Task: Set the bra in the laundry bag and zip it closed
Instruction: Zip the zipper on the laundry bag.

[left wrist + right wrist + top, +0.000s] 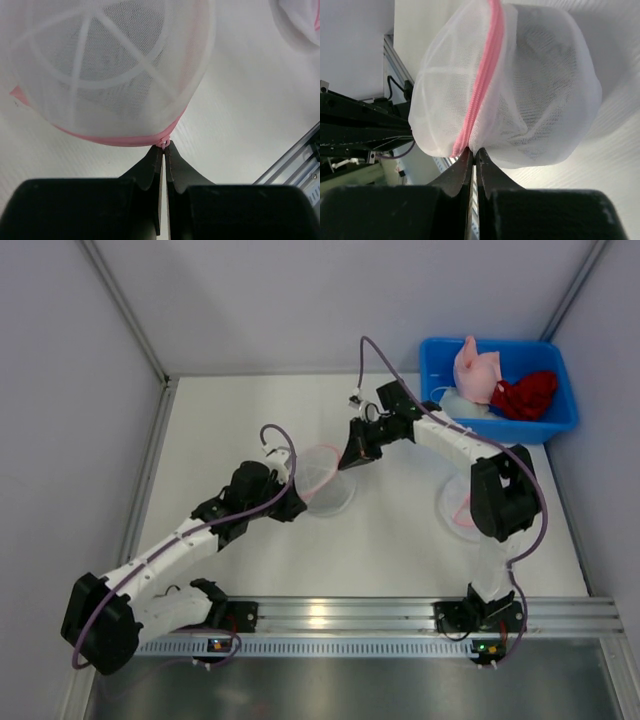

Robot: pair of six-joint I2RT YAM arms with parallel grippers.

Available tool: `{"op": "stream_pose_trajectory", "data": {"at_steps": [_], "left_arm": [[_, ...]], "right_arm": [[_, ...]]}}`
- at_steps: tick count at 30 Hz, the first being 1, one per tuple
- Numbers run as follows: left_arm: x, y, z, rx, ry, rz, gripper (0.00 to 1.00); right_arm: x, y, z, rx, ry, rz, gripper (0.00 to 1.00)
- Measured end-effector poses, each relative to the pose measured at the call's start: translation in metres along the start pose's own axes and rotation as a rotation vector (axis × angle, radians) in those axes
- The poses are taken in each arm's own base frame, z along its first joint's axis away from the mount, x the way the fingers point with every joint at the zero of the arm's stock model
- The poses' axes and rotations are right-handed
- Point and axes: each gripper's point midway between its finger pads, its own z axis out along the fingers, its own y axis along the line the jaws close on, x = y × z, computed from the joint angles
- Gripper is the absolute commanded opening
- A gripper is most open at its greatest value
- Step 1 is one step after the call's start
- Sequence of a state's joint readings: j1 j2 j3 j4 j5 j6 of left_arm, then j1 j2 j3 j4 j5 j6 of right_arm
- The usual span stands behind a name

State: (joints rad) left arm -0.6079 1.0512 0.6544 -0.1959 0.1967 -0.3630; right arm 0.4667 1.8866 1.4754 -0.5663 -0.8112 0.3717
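Left hand: fingers pressed together, a small pink tab at the near end of the zip pinched between the tips. This is judged to be the anchor hold.

Bag: white mesh dome, set mid-table between the two hands. Contents cannot be made out through the mesh.

Right hand: jaws shut on the bag's rim right at the zip line, which looks closed along the stretch in view. Whether the slider itself is caught cannot be told.

A second mesh bag is seen on the table under the right arm.

Blue bin, far right: a pink garment, likely the bra, and a red one are seen inside, well apart from the bag.

Step judged: zip being worked two-handed. For a clean run, the anchored end should be kept taut and low. The pull should be taken along the zip's curve, not away from it, so mesh is not bunched into the teeth. If only fabric is held on the right, a re-grip on the slider is advised.
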Motion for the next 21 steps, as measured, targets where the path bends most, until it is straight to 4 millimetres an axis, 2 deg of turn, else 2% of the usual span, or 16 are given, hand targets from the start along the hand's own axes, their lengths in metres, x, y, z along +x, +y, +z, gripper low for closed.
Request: {"op": "stream_pose_trajectory", "data": {"at_steps": [3, 6, 8, 9, 12, 16, 21], "left_arm": [[0.012, 0.011, -0.002, -0.017, 0.021, -0.004, 0.00], [0.018, 0.013, -0.005, -0.014, 0.031, 0.008, 0.00], [0.016, 0.011, -0.007, 0.004, 0.025, 0.022, 0.00], [0.016, 0.009, -0.008, 0.014, 0.023, 0.024, 0.00], [0.018, 0.005, -0.008, 0.035, 0.036, 0.018, 0.00], [0.020, 0.002, 0.001, 0.049, 0.075, -0.017, 0.00], [0.004, -0.007, 0.014, 0.076, 0.075, -0.051, 0.00]], "right_arm": [[-0.015, -0.007, 0.003, 0.003, -0.010, -0.035, 0.00], [-0.023, -0.012, 0.007, 0.009, -0.007, -0.053, 0.02], [-0.029, -0.015, 0.011, 0.012, -0.009, -0.062, 0.18], [-0.033, -0.016, 0.013, 0.013, -0.014, -0.064, 0.36], [-0.043, -0.018, 0.013, 0.016, -0.035, -0.062, 0.60], [-0.045, -0.021, 0.009, 0.022, -0.043, -0.053, 0.69], [-0.034, -0.013, -0.005, 0.012, -0.042, -0.038, 0.69]]}}
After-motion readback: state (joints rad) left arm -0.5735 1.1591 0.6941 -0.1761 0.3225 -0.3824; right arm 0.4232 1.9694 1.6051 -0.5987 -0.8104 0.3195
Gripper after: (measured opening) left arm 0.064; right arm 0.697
